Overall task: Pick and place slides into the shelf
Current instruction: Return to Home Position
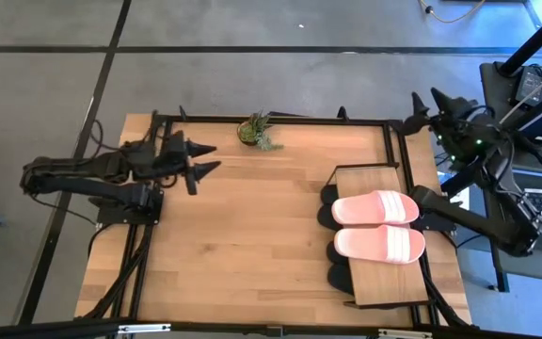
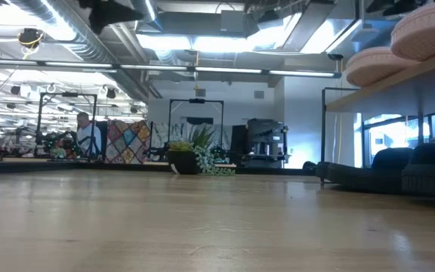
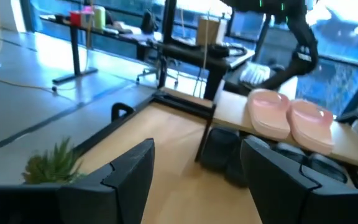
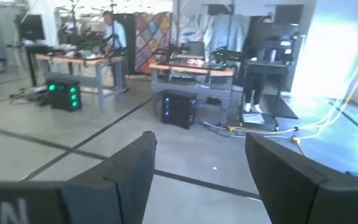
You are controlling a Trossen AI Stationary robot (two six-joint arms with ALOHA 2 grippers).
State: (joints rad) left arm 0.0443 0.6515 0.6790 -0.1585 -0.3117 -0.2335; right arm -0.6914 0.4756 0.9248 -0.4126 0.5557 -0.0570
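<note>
The slides look put away, so what is left for me is to bring both arms home. My left gripper [image 1: 213,157] hangs over the bare light wooden tabletop [image 1: 243,245] with its two dark fingers spread wide and nothing between them. My right gripper [image 4: 197,180] sits raised past the table's far right corner, likewise wide open and empty, facing out into the room. The low shelf with the light wooden top board and thin dark frame [image 1: 365,179] lies well ahead of the left gripper's fingertips, and near the right one, behind and below it. The two light pink wide-strap slides [image 1: 377,207] lie side by side on the board, and the matte black slides [image 1: 326,217] are tucked beneath it, only their ends poking out on the side facing the left gripper. I judge that each arm should fold back slowly and with height. The right arm's lower link runs just beside the shelf's outer edge and must not brush the board or nudge the pink pair. A small green potted plant [image 1: 255,130] stands near the left gripper, off to one side of its fingers and apart from them; I would draw straight back from it. Beyond the table a person [image 2: 89,136] is at a distant bench, out of reach.
</note>
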